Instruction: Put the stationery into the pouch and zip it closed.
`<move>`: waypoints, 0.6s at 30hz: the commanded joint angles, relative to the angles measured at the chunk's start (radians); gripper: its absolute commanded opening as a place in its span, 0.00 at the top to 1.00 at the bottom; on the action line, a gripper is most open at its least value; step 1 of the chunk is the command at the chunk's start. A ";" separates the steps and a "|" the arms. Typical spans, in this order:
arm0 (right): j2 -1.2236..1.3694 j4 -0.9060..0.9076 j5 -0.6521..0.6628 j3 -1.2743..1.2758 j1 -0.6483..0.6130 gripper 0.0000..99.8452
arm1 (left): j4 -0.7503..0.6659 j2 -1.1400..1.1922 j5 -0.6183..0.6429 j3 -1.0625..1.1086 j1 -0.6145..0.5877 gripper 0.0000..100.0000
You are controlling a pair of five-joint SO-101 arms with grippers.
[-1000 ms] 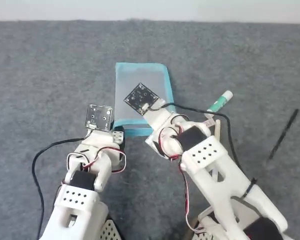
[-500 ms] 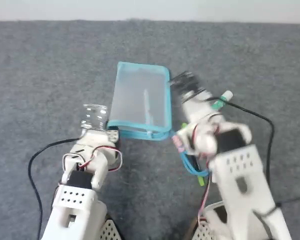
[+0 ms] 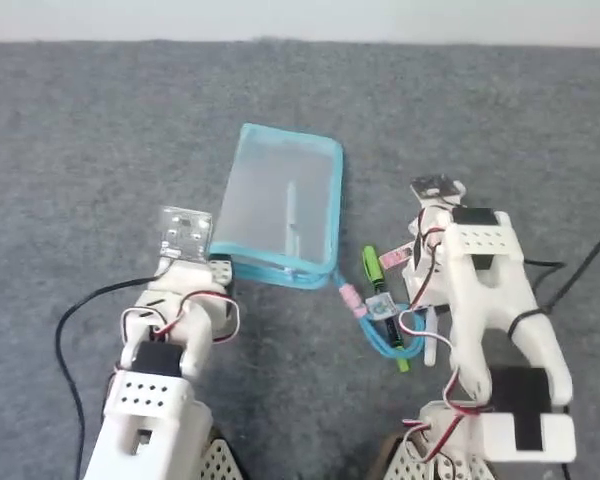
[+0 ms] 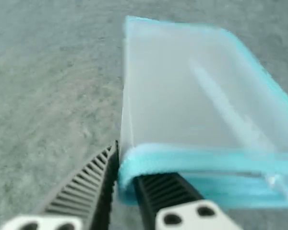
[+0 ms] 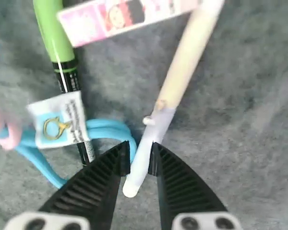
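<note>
A clear pouch [image 3: 280,205] with turquoise trim lies mid-table, a pale pen-like item [image 3: 292,215] inside it. My left gripper [image 3: 223,268] is shut on the pouch's near left corner; in the left wrist view its jaws [image 4: 127,191] pinch the turquoise edge of the pouch [image 4: 192,96]. My right gripper [image 5: 139,163] is slightly open around the white end of a cream pen [image 5: 182,67]. Beside it lie a green marker [image 5: 50,28], a blue strap [image 5: 105,129] with a white tag [image 5: 57,125], and a pink printed label [image 5: 125,14].
From above, the green marker [image 3: 373,265], blue strap [image 3: 378,335] and cream pen [image 3: 430,340] lie bunched between the pouch and the right arm [image 3: 480,270]. Grey carpet covers the table, with open room at the left and the back.
The right arm swung off the pouch, out to the right and down onto the stationery pile. The pouch turned slightly. My left gripper kept its hold on the corner.
</note>
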 commanded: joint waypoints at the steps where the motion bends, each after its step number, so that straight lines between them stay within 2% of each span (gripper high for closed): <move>1: 0.013 -0.019 -0.015 -0.048 0.018 0.93 | 0.009 -0.028 -0.009 -0.047 0.012 0.99; 14: 0.047 -0.101 0.009 0.078 0.025 0.93 | 0.009 -0.026 -0.009 -0.045 0.017 0.99; 18: 0.045 -0.110 0.029 0.100 0.102 0.93 | 0.009 -0.026 -0.009 -0.045 0.015 0.99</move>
